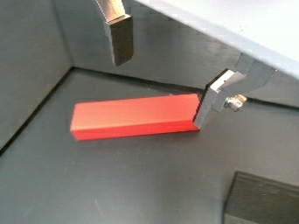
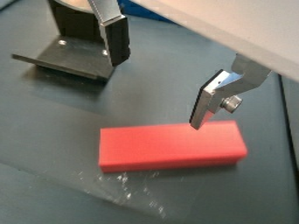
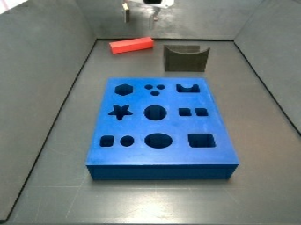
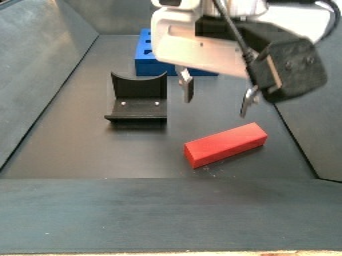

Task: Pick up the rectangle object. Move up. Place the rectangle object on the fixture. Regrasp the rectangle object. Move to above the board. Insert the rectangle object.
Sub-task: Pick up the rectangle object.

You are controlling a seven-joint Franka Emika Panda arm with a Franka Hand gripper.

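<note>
My fingers (image 2: 163, 83) spread apart, empty, hovering just above rectangle object (image 2: 172, 145). Rectangle object flat on floor (image 4: 80, 210), untouched, below my pads. Fixture (image 4: 138, 99) nearby at my 10 o'clock in side view, apart from block. Board (image 3: 157, 127) well apart, mid-floor; nothing blocking.

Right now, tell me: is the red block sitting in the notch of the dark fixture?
No. The red block lies flat on the floor beside the fixture, under the open hand.
</note>
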